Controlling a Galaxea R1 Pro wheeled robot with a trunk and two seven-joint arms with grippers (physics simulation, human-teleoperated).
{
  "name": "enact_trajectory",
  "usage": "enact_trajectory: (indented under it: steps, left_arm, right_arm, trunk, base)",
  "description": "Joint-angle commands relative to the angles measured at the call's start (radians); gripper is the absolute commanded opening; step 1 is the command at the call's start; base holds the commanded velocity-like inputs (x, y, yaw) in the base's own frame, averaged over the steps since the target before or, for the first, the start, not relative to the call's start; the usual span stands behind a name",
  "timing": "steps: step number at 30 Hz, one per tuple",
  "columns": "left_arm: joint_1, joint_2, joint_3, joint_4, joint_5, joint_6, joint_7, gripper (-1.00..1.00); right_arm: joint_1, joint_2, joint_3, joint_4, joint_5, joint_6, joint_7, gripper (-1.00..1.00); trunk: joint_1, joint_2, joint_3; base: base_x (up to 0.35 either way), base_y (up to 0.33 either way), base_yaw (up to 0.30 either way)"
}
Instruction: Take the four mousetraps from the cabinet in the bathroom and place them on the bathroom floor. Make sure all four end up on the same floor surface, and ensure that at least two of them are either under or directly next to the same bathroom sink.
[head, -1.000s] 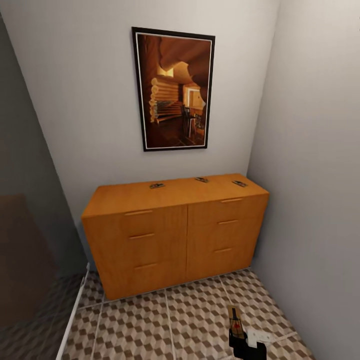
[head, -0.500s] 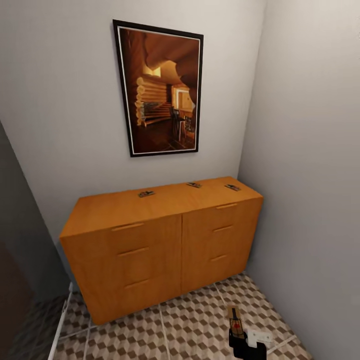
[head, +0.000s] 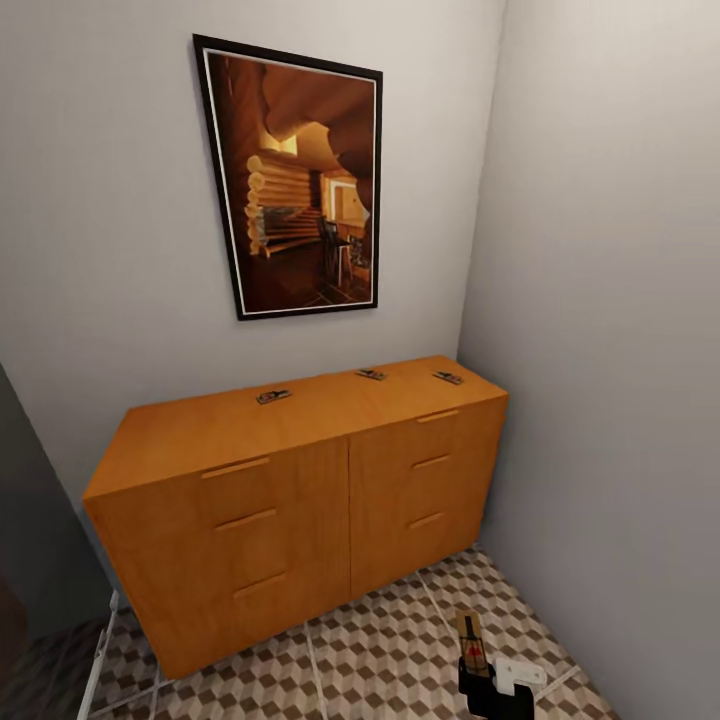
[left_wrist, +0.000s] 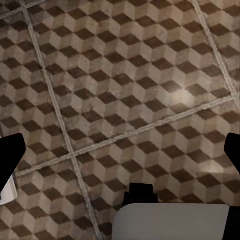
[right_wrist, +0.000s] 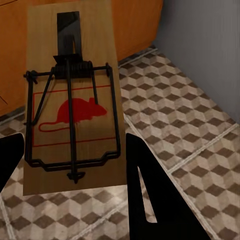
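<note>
The left hand (left_wrist: 120, 160) is hanging wide open over the bathroom floor (left_wrist: 125, 75), fingers pointing down at the tiles. Three mousetraps (head: 272, 396) are lying along the cabinet's (head: 300, 500) back edge. Low at the right, the right hand (head: 480, 672) is reaching forward, gripping a fourth mousetrap (right_wrist: 75, 100) flat between its fingers (right_wrist: 150, 200), above the floor.

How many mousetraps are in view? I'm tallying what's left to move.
4: three mousetraps on the cabinet top, one held in the right gripper.
</note>
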Motion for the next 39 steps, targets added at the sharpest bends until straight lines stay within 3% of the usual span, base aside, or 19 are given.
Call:
enact_trajectory:
  steps: [1,16,21,28,39]
  left_arm:
    - [-0.001,0.000,0.001,0.001,0.000,-0.003,0.001,1.00]
    - [-0.001,0.000,0.000,0.002,-0.001,-0.003,0.002,1.00]
    - [0.028,-0.029,0.013,0.031,0.028,-0.012,0.002,1.00]
    - [0.068,-0.068,0.020,0.070,0.046,-0.033,0.027,1.00]
    - [0.108,-0.071,0.023,0.132,0.046,-0.034,0.024,1.00]
  right_arm:
    - [-0.001,0.000,-0.005,0.001,0.004,-0.003,-0.005,-1.00]
    - [-0.001,-0.005,-0.005,0.001,0.006,-0.003,-0.004,-1.00]
    - [0.028,0.023,-0.005,0.001,0.010,-0.008,-0.004,-1.00]
    - [0.068,0.024,-0.006,0.000,0.010,-0.024,-0.008,-1.00]
    - [0.114,0.024,-0.006,-0.001,0.010,-0.024,-0.008,-1.00]
  trunk:
    - [0.000,-0.001,-0.001]
    - [0.000,-0.001,-0.001]
    - [0.000,-0.001,-0.001]
    - [0.000,-0.001,-0.001]
    - [0.000,-0.001,-0.001]
  base:
    - [0.003,0.001,-0.013]
    - [0.000,0.000,-0.002]
    - [0.000,0.000,0.000]
    - [0.000,0.000,0.000]
    - [0.000,0.000,0.000]
